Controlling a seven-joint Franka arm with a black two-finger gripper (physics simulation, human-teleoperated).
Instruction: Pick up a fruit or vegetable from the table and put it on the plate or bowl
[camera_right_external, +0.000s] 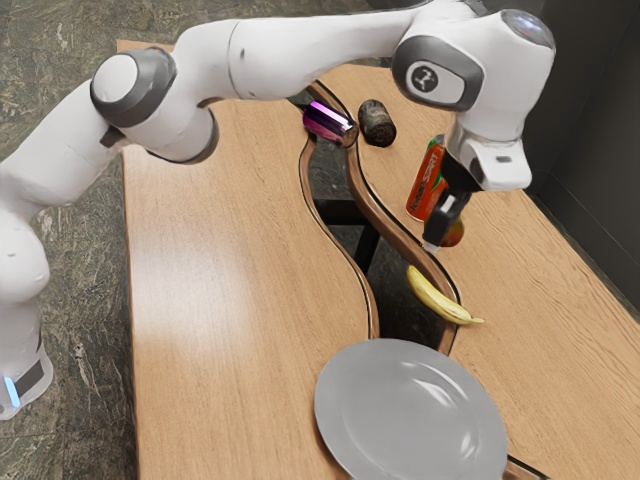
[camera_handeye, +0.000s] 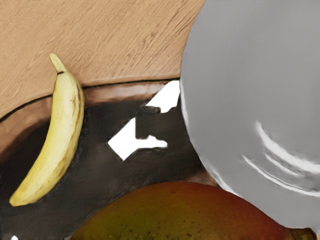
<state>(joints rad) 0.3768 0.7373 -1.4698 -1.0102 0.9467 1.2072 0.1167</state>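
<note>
Nearest the camera, the grey plate (camera_right_external: 410, 415) sits across the dark gap (camera_right_external: 335, 185) that snakes between the two halves of the worktop (camera_right_external: 220, 290). Part of its rim looks unsupported, so a heavy landing there could tip it. Just beyond, a banana (camera_right_external: 440, 298) lies along the gap's lip, stalk toward the exterior view's right. Past it, the gripper (camera_right_external: 436, 240) hangs low at the mango (camera_handeye: 185, 212), close by the gap's edge. Whether the fingers (camera_right_external: 440, 215) are clenched on the fruit or released cannot be told. The mango looks smooth and rounded, so a shallow hold could let it slip and roll into the gap. Its long axis appears to lie level, across the hand, with the stalk nub on the plate's side. Just behind stands a red can (camera_right_external: 427, 180) that the hand might knock over. Farther off lie a dark lump (camera_right_external: 377, 122) and a purple can (camera_right_external: 328, 120).
</note>
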